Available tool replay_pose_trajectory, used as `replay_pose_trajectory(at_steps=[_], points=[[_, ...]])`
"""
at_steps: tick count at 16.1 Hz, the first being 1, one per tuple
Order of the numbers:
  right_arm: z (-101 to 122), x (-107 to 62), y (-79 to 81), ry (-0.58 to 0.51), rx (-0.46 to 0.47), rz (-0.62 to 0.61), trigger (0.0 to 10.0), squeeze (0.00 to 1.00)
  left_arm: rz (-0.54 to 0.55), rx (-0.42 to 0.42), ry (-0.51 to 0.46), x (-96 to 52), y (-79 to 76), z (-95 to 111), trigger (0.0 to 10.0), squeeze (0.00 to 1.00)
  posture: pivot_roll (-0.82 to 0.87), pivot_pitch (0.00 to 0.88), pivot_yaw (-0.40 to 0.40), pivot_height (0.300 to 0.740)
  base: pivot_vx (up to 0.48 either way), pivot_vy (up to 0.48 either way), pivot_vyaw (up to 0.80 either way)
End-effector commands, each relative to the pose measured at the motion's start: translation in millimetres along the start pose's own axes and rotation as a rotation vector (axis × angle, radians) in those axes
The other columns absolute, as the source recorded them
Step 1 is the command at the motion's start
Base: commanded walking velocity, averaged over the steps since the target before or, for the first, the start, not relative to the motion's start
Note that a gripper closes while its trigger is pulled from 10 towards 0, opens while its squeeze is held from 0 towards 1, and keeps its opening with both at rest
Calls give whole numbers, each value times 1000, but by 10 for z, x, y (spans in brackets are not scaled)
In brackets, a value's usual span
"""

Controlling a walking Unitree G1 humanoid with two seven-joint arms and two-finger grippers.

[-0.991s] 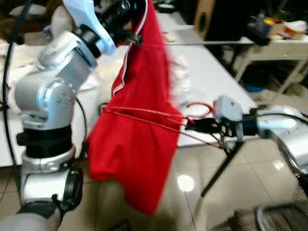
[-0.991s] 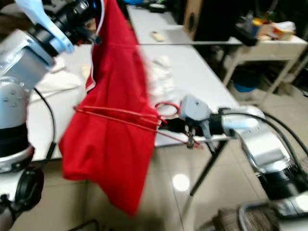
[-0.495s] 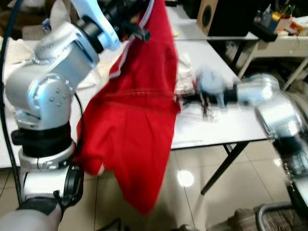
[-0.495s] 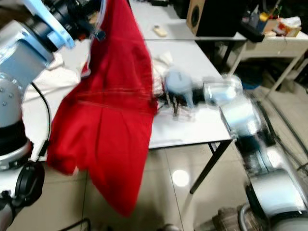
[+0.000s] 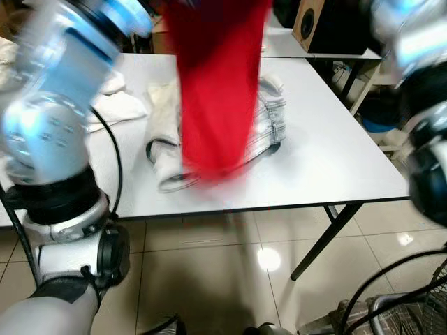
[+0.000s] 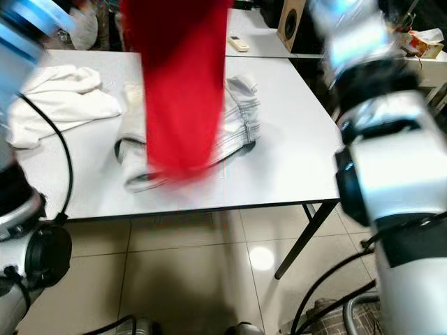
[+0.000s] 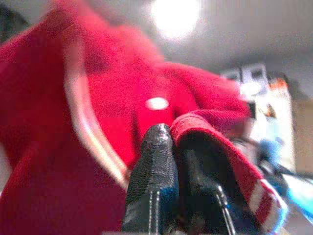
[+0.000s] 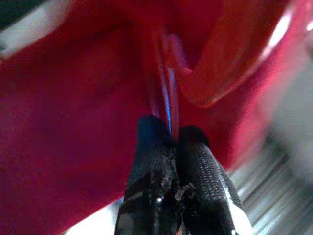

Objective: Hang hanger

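A red garment hangs over the middle of the bench, blocking passage there. Beneath it lies a crumpled grey cloth, with white cloth farther left. The bench's right part is bare.

A shirt hangs down in the middle, in front of the robot and over the table. Both arms reach up, one on each side of it. The left claw pinches the shirt's edge. The right claw pinches a thin hanger inside the shirt. On the table, right behind the shirt's low end, lies a folded cloth. Another cloth lies to the left of it. A speaker stands far back on the right. The floor is under the table.
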State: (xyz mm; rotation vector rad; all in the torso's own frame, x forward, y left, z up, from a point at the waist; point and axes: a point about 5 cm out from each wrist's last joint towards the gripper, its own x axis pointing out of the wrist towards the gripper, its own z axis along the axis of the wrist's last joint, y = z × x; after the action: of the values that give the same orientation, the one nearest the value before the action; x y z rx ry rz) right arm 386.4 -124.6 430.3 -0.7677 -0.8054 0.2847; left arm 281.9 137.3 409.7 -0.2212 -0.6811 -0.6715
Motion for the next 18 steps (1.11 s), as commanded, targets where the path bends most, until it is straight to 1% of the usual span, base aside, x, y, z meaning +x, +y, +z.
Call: replay_pose_trajectory(at_steps=[1, 2, 3, 4, 5, 6, 7, 8, 10, 11, 12, 14, 15, 16, 17, 18], points=[[-94, -56, 193, -11, -101, 42, 10000, 0, 5, -13, -16, 22, -11, 22, 10000, 0, 39, 0, -63, 740, 0, 0, 0], [-174, -127, 354, -26, -137, 77, 10000, 0, 8, -26, -14, 23, -5, 5, 10000, 0, 40, 0, -58, 740, 0, 0, 0], [-332, -232, 591, 18, -140, 167, 10000, 0, 10, -32, 4, 16, -2, -43, 10000, 0, 40, 0, -52, 740, 0, 0, 0], [-438, -304, 736, 64, -131, 237, 10000, 0, 14, -36, 18, 7, -1, -80, 10000, 0, 40, 0, -52, 740, 0, 0, 0], [-657, -498, 1037, 161, -118, 395, 10000, 0, 24, -48, 54, -11, -3, -176, 10000, 0, 38, 0, -45, 740, 0, 0, 0], [-885, -783, 1343, 274, -50, 575, 10000, 0, 33, -60, 135, -36, -19, -365, 10000, 0, 39, 0, -40, 740, 0, 0, 0], [-975, -948, 1476, 313, -17, 662, 10000, 0, 38, -55, 200, -65, -31, -505, 10000, 0, 39, 0, -39, 740, 0, 0, 0], [-1151, -1502, 1852, 374, 75, 956, 10000, 0, 118, -74, 391, -187, 6, -901, 10000, 0, 37, 0, -29, 740, 0, 0, 0], [-1209, -1845, 2019, 392, 130, 1103, 10000, 0, 163, -74, 475, -257, 59, -1075, 10000, 0, 31, 0, -21, 740, 0, 0, 0], [-1227, -1920, 2034, 401, 169, 1089, 10000, 0, 173, -78, 473, -252, 90, -1095, 10000, 0, 26, 0, -8, 740, 0, 0, 0], [-1235, -1936, 2030, 406, 179, 1079, 10000, 0, 176, -82, 469, -242, 103, -1095, 10000, 0, 26, 0, -8, 740, 0, 0, 0], [-1245, -1957, 2004, 411, 209, 1056, 10000, 0, 183, -83, 447, -171, 158, -1084, 10000, 0, 23, 0, 4, 740, 0, 0, 0], [-1237, -1946, 1971, 396, 219, 1044, 10000, 0, 202, -58, 401, -36, 247, -1056, 10000, 0, 24, 0, 6, 740, 0, 0, 0], [-1228, -1933, 1941, 383, 227, 1041, 10000, 0, 247, -8, 370, 46, 354, -1024, 10000, 0, 24, 0, 5, 740, 0, 0, 0], [-1214, -1935, 1902, 362, 254, 1052, 10000, 0, 338, 39, 323, 145, 532, -951, 10000, 0, 26, 0, 3, 740, 0, 0, 0], [-1197, -1952, 1866, 340, 277, 1080, 10000, 0, 439, 87, 288, 205, 732, -876, 10000, 0, 25, 0, 3, 740, 0, 0, 0]])
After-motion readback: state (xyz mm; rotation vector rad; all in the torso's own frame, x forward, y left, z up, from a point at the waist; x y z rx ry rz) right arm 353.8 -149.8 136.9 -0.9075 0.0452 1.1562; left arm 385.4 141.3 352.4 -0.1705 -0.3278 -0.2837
